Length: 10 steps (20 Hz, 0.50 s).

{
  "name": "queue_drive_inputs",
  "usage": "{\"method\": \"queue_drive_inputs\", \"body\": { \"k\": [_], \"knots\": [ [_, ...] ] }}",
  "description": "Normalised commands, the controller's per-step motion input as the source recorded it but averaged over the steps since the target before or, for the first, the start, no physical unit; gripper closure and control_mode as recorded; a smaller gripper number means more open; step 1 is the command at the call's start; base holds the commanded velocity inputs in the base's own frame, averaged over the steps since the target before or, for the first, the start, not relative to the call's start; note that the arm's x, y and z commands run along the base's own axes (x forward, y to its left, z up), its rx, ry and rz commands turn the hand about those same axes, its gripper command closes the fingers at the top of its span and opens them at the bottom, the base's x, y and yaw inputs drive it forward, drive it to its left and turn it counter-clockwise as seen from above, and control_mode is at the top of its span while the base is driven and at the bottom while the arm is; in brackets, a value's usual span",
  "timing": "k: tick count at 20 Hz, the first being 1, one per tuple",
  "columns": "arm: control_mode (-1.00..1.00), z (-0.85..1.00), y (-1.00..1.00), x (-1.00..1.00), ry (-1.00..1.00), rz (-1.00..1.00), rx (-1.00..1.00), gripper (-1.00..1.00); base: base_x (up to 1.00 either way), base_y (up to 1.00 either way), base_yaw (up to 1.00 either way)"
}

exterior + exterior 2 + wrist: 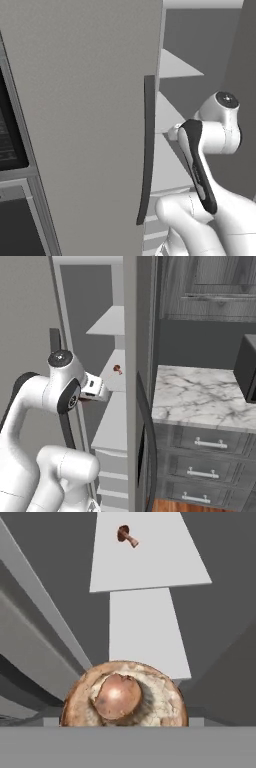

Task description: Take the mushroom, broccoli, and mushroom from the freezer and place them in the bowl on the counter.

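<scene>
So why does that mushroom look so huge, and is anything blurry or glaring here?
Hand view: the near mushroom looms because the camera sits close; the far mushroom looks tiny. Right base view: flat, even light, no glare on the counter. Left base view: soft shading on the freezer door, nothing blurred.

Flat, even rendered light with no glare except a shine on the near mushroom's stem. The freezer (85,125) door reads pale and evenly lit at left in the left base view; its interior goes dim grey, shelves (150,557) brighter. The counter (200,396) is bright. The mushroom (124,696), low in the hand view, looks soft and coarse.
</scene>
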Motion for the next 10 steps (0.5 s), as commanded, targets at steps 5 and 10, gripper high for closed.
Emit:
{"method": "queue_drive_inputs", "body": {
  "k": [5,10],
  "knots": [
    [-1.00,0.13,0.24,-0.78,0.07,0.00,0.00,1.00,0.00,0.00,0.00],
    [-1.00,0.24,0.30,-0.40,0.04,0.00,0.00,1.00,0.00,0.00,0.00]
  ]
}}
